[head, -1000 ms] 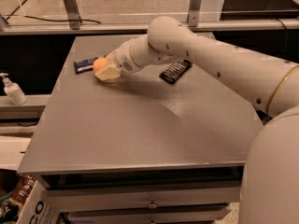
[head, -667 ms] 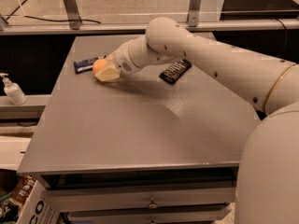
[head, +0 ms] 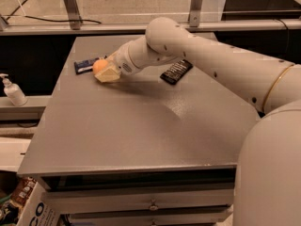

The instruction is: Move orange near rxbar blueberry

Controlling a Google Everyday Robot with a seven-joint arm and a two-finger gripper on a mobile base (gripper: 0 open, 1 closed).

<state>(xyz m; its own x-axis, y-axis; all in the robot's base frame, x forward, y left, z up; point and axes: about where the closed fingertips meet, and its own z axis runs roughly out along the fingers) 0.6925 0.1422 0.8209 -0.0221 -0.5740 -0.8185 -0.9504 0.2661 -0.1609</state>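
The orange (head: 98,66) is a small round fruit at the far left of the grey table (head: 136,126). It sits between the cream fingers of my gripper (head: 104,71), which is opening around it low over the table. The rxbar blueberry (head: 85,65), a dark blue bar with white lettering, lies flat just left of the orange, its right end almost touching the fruit. My white arm reaches in from the right across the back of the table.
A black-wrapped bar with white text (head: 176,71) lies behind the arm at the back centre. A soap pump bottle (head: 12,90) stands on a lower ledge to the left. A metal rail with posts (head: 69,6) runs behind the table.
Hardly anything else has changed: the gripper, shut before, is now opening around the orange beside the blue bar, with at most a slight shift.
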